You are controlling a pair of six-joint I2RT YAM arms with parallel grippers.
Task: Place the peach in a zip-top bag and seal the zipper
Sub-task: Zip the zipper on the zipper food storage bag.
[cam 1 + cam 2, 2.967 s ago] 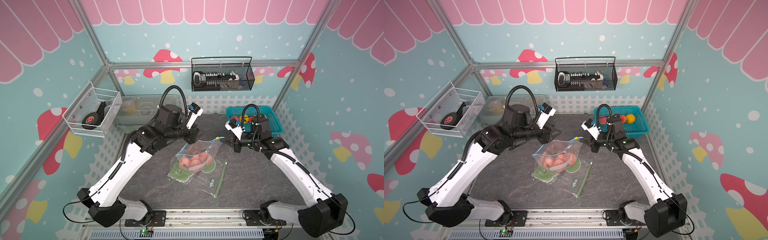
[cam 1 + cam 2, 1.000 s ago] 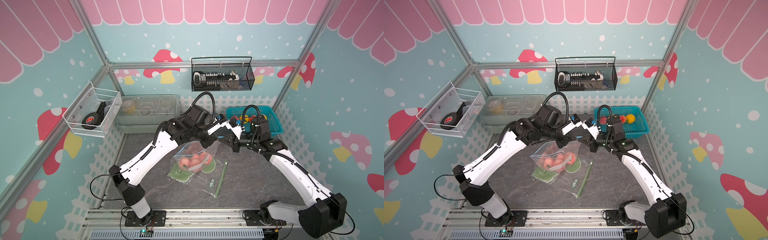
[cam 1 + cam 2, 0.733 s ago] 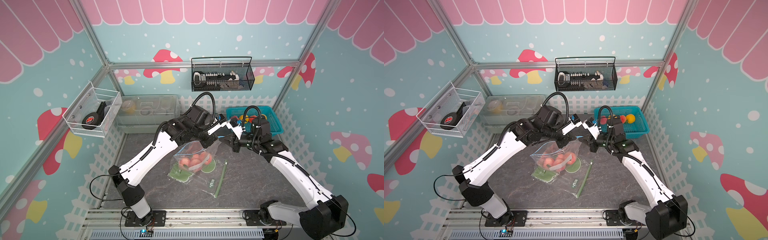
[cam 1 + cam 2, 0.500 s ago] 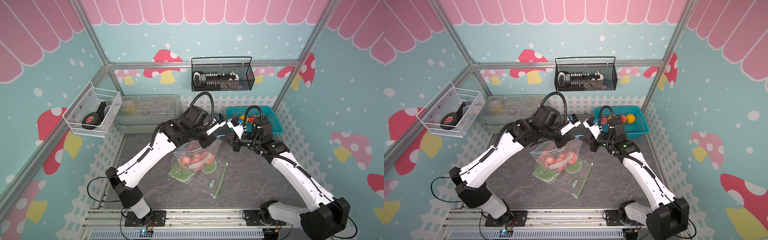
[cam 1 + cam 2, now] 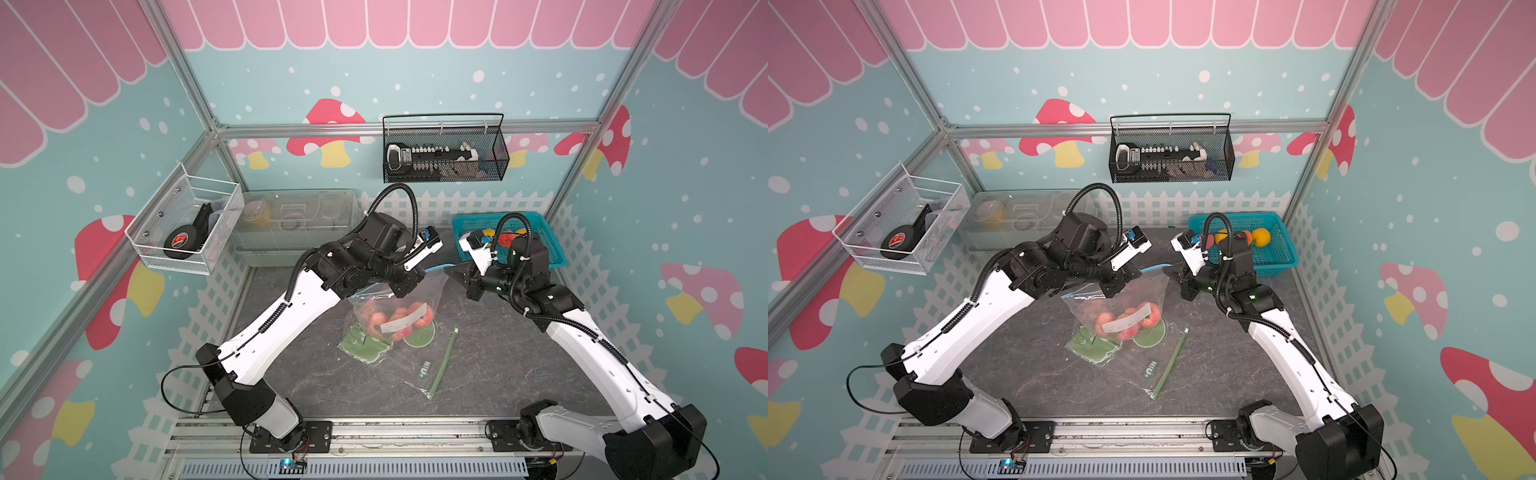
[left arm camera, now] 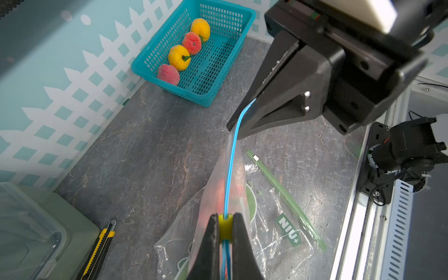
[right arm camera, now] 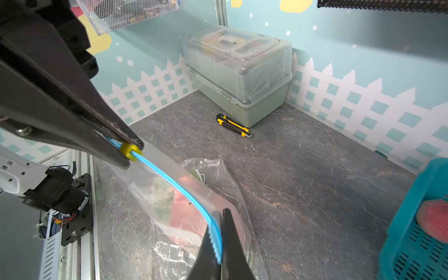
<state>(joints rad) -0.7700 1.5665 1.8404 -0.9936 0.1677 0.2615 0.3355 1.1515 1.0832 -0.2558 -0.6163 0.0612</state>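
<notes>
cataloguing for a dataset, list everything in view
zip-top bag: 1, clear, held up mid-table
slider: 1, yellow, on blue zipper
bagged peaches: several, pink
second bag: 1, green-edged, flat on table
basket: 1, teal, far right
basket peaches: 2, pink
yellow fruit: 2, in basket
utility knife: 1, yellow, beside box
box: 1, clear, far left
black wire basket: 1, back wall
white wire basket: 1, left wall
tape roll: 1, black, in it
left hand: shut on slider
right hand: shut on zipper
</notes>
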